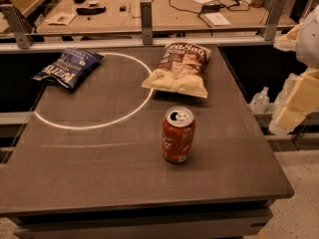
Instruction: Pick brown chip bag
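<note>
The brown chip bag [179, 68] lies flat at the back middle of the dark table [99, 173]. It has a dark brown top with white lettering and a cream-yellow lower half. A red soda can [178, 135] stands upright in front of it, top opened. My gripper [298, 99] is at the right edge of the view, off the table's right side, cream-coloured and partly cut off. It is well to the right of the bag and holds nothing that I can see.
A dark blue chip bag [69, 66] lies at the back left. A white circle [94, 126] is marked on the table. A metal rail [146, 31] and a cluttered wooden bench [164, 9] lie behind. A clear bottle [259, 101] sits right of the table.
</note>
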Controlling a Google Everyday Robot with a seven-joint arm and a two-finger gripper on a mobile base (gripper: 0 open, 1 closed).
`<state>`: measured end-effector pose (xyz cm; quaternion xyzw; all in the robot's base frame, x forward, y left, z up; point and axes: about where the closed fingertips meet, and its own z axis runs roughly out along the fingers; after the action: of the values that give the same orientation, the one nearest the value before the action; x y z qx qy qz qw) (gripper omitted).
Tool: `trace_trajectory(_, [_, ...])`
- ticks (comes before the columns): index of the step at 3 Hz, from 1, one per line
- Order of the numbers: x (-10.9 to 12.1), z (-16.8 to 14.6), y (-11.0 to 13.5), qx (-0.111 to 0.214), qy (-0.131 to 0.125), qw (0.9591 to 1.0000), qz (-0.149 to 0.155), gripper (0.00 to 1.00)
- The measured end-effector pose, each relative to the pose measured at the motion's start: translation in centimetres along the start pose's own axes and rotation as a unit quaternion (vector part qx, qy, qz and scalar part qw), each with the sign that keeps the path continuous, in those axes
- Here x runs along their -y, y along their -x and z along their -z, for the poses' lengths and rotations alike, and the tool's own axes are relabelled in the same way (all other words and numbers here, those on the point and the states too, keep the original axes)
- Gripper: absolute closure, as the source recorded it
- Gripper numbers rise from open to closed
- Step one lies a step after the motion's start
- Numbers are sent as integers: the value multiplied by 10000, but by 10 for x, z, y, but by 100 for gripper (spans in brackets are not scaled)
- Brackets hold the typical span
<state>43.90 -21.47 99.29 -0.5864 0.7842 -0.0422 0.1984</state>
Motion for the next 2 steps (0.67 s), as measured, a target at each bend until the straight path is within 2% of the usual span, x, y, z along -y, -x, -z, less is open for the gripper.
trace_trajectory(1, [3,2,-9,443,-98,9967,-676,0])
trace_trajectory(2, [5,-1,-22,929,-206,9840,-1505,0])
